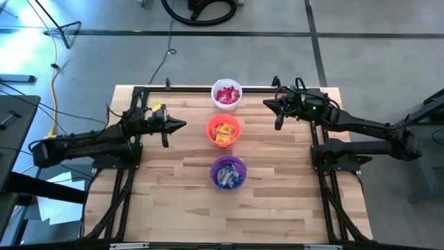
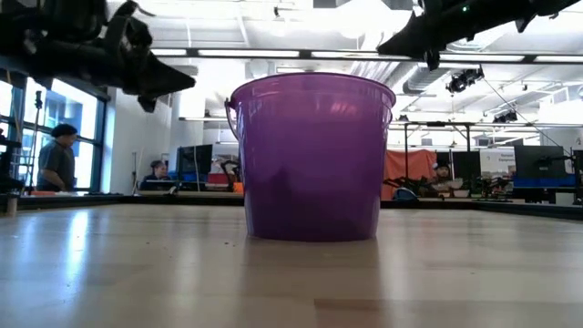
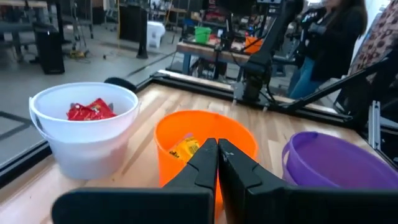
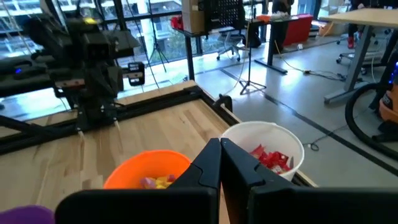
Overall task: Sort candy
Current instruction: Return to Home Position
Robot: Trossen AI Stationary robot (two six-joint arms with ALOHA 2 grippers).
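Note:
Three cups stand in a row down the table's middle. The white cup (image 1: pixel 227 94) at the far edge holds red candy (image 3: pixel 91 111). The orange cup (image 1: pixel 223 131) holds yellow candy (image 3: pixel 185 148). The purple cup (image 1: pixel 227 172), nearest, holds blue-white candy (image 1: pixel 227 176). My left gripper (image 1: pixel 182 126) hangs shut above the table, left of the orange cup. My right gripper (image 1: pixel 267 104) hangs shut to the right of the white and orange cups. Neither holds anything.
A black frame rail (image 1: pixel 180 88) runs along the table's far edge behind the cups. Bare wood (image 1: pixel 229 215) lies between the purple cup and the near edge. People and desks show in the room beyond the table.

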